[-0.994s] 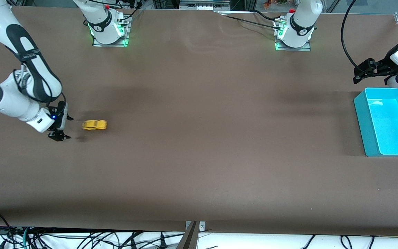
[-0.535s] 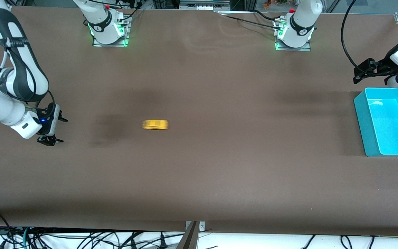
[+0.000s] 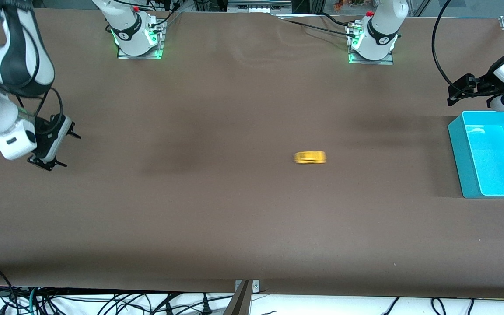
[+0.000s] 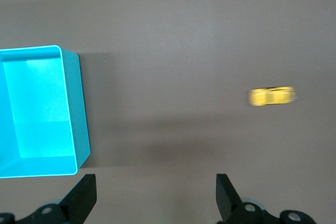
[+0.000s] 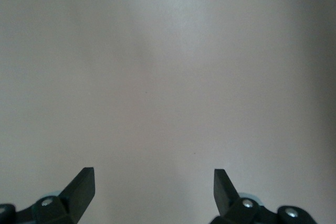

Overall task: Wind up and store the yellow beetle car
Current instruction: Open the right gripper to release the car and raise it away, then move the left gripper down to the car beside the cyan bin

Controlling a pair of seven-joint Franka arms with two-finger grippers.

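A wide brown surface [image 3: 243,210] fills nearly everything, matte and faintly creased toward the top edge. Soft dark shadows lie across its middle. Green lights glow at two metal base plates [image 3: 140,53] along the top edge. Below the near edge, tangled black cables [image 3: 103,304] sprawl over a pale floor [image 3: 322,306].

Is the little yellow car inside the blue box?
No, the car sits on the bare table, well apart from the blue box at the left arm's end.
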